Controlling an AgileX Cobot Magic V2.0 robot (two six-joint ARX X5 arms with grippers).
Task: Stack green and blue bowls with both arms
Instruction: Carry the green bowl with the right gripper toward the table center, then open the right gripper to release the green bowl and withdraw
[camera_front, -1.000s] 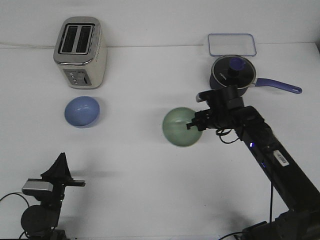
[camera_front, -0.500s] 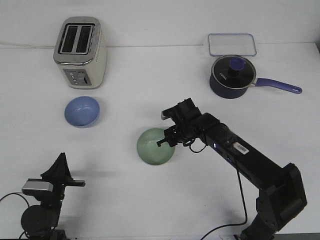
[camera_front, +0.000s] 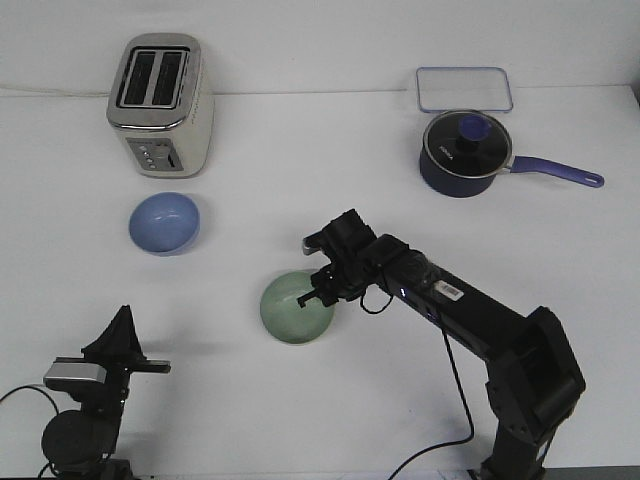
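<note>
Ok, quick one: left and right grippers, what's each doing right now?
Left gripper: down at the near edge, holding nothing; it is shut.
Right gripper: shut on the green bowl rim.

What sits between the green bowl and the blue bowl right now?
Nothing: in the front view only bare white table separates the green bowl, held at its rim by the right gripper, from the blue bowl.

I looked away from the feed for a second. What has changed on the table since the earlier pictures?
The right arm's tool, gripping the green bowl by its rim, has carried it leftward and toward the robot, nearer the middle of the table. The grip looks unchanged. The blue bowl, toaster, saucepan, clear tray and the left arm's tool stayed put.
</note>
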